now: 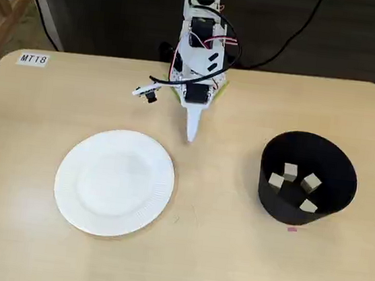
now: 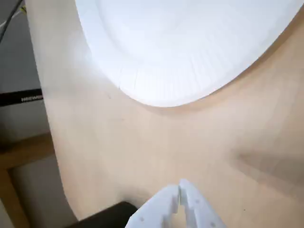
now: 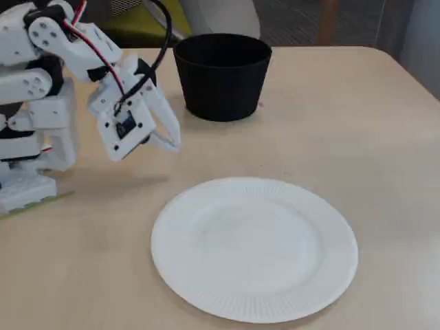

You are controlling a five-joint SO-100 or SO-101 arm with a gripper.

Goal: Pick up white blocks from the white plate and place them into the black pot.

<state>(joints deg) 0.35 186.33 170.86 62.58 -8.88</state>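
You see four white blocks (image 1: 290, 170) lying inside the black pot (image 1: 273, 194) at 3 o'clock on the table (image 1: 214, 265); the white plate (image 1: 115, 180) sits bare at 8 o'clock, and your gripper (image 2: 180, 186) hangs at 12, fingers pressed together, holding nothing

One little label with writing

A small white label (image 1: 33, 59) is stuck on the far left corner of the table (image 1: 214, 265) in a fixed view, and it reads "MT18". In the wrist view, a dark strip (image 2: 21, 97) at the left edge has tiny white letters on it, but they are too blurry to read.
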